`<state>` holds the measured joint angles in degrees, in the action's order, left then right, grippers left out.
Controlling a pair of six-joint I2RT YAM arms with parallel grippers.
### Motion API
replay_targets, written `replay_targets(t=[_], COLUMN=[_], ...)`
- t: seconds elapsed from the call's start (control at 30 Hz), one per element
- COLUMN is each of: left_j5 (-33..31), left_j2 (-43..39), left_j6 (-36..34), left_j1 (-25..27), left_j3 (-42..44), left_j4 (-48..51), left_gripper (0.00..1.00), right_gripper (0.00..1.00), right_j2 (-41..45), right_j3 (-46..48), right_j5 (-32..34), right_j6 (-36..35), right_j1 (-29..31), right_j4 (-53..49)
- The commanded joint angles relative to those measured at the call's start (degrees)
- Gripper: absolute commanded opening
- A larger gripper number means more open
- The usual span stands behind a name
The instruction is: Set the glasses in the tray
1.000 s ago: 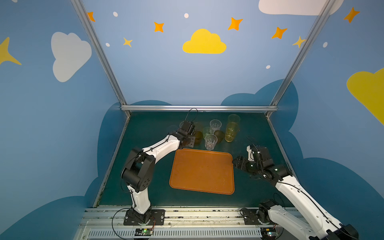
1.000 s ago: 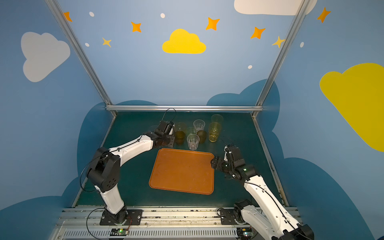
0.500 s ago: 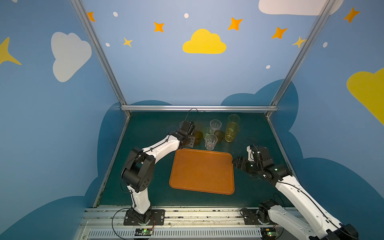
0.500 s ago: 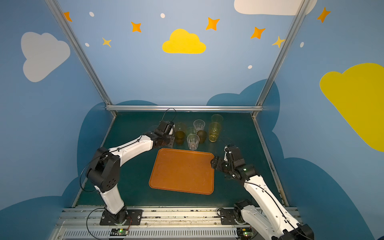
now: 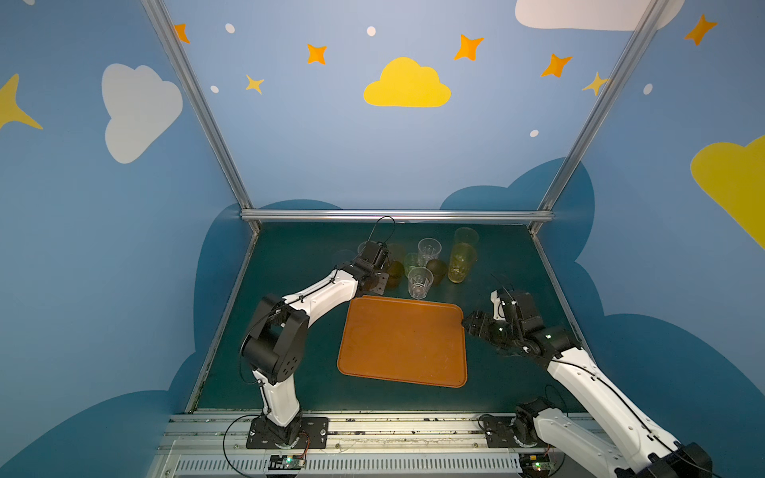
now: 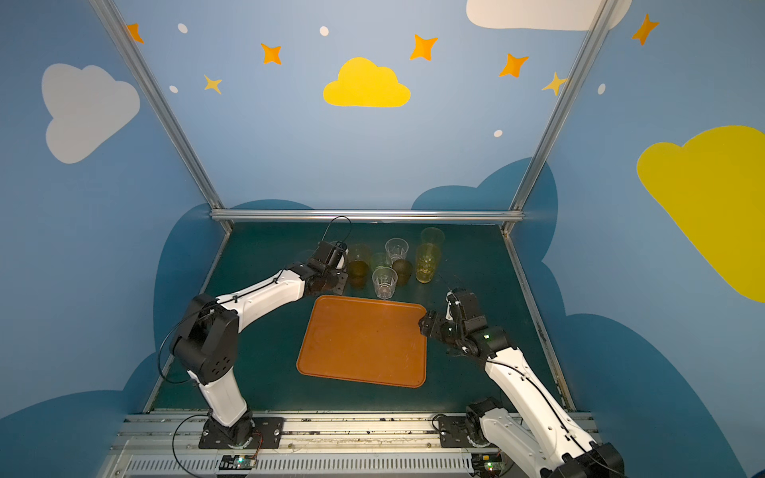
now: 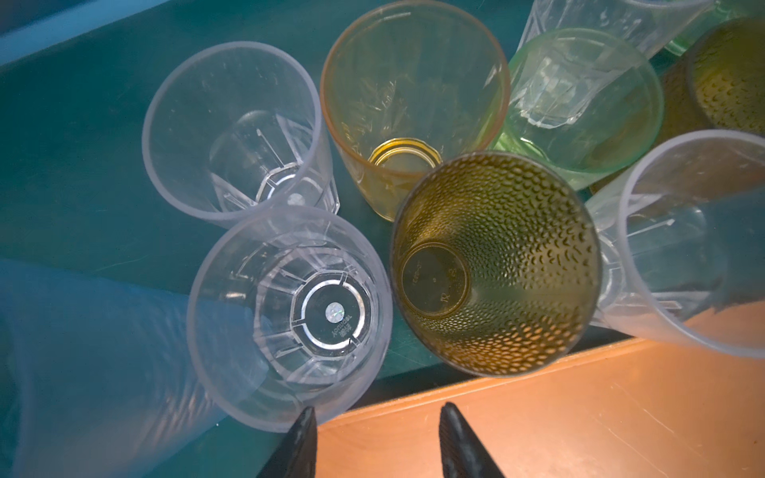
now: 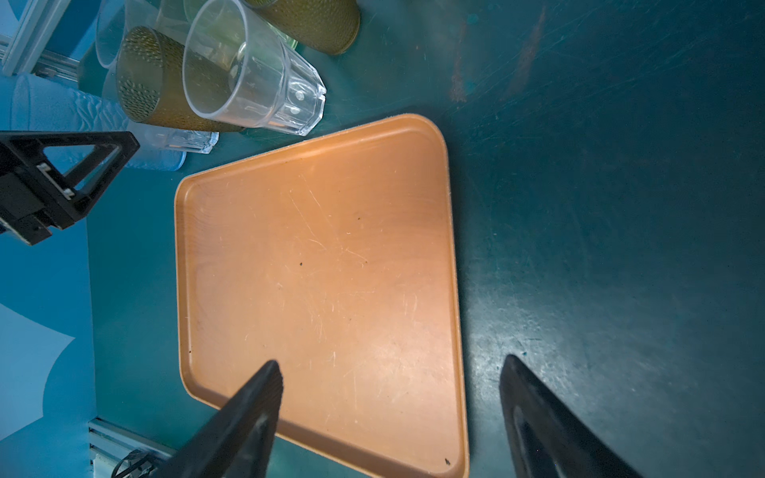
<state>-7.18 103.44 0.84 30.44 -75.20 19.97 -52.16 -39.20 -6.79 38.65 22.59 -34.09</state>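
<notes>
Little has changed over the last second. The left gripper hangs at the left end of the glasses much where it was, its jaws drawn in by only a hair, and the right arm has not moved. No glass has left the table yet, so the task looks barely begun. In the left wrist view the jaws stand about half apart with nothing between them. One fingertip sits right at the rim of a clear faceted tumbler, though contact cannot be told. A frosted bluish tumbler blurs past on that side, and a dark brown dimpled tumbler stands just beyond the gap, so either of the two nearer ones could be the intended pick. The rest stand upright and packed close, ending in two tall yellow tumblers, all just behind the far edge of the tray. The tray lies bare in the middle of the table. At its right edge the right gripper hovers spread wide and holds nothing, one finger over the tray and the other over the table.
</notes>
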Motion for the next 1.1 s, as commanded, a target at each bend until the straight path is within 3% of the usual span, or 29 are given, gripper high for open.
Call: replay_targets(t=[0.0, 1.07], left_j5=[-0.69, -1.81], left_j2=[-1.29, 4.76], left_j6=[-1.53, -6.29], left_j1=[0.09, -0.38], left_j3=[0.21, -1.79], left_j4=[0.12, 0.00], left_gripper=[0.48, 0.47], right_gripper=[0.82, 0.82], right_j2=[-0.22, -2.41], right_j3=[0.44, 0.42], right_j5=[-0.41, -1.46], right_j6=[0.19, 0.06], right_j1=[-0.27, -0.62], right_j4=[0.41, 1.30])
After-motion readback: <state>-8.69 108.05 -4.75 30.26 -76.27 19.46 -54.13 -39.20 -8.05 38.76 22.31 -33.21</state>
